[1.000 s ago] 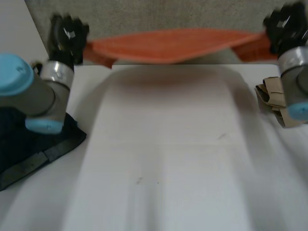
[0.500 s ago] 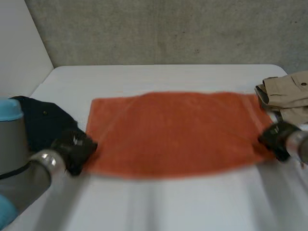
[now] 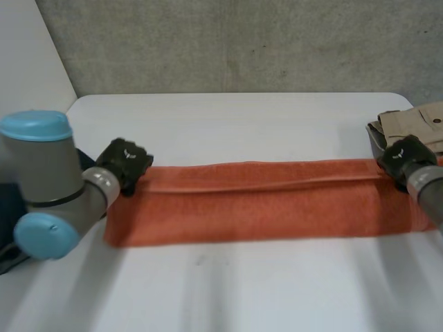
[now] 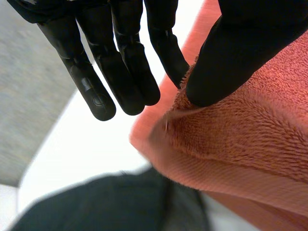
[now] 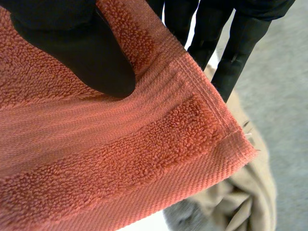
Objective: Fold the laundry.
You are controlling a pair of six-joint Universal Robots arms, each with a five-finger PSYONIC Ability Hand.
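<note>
An orange towel (image 3: pixel 263 200) lies across the white table (image 3: pixel 228 124) as a long band, folded in half lengthwise. My left hand (image 3: pixel 124 162) is at its far left corner. In the left wrist view the thumb (image 4: pixel 240 53) presses the towel's (image 4: pixel 250 139) top layer against a finger. At the far right corner sits my right hand (image 3: pixel 400 158). Its own wrist view shows the thumb (image 5: pixel 72 48) on top of the towel (image 5: pixel 96 159) and the fingers (image 5: pixel 240 43) behind the corner, pinching it.
A dark garment (image 3: pixel 5 207) lies at the table's left edge under my left arm, also below the towel corner (image 4: pixel 110 202). A beige garment (image 3: pixel 415 121) sits at the far right, just beyond my right hand (image 5: pixel 240 197). A grey wall backs the table.
The towel was held up at the far side, then spread flat. Both hands have since carried its near edge over to the far edge, folding it in half.
</note>
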